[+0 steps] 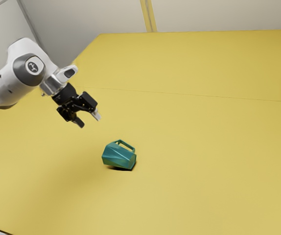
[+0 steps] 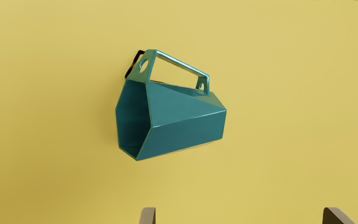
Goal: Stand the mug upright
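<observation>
Mug on side; wrist vw: its inside; ext. vw: open hand.

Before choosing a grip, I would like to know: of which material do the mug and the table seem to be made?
The mug looks like painted metal or hard plastic, satin: thin walls, bright highlights along some edges. The table could be painted board or laminate, matt: even yellow, no visible grain.
</observation>
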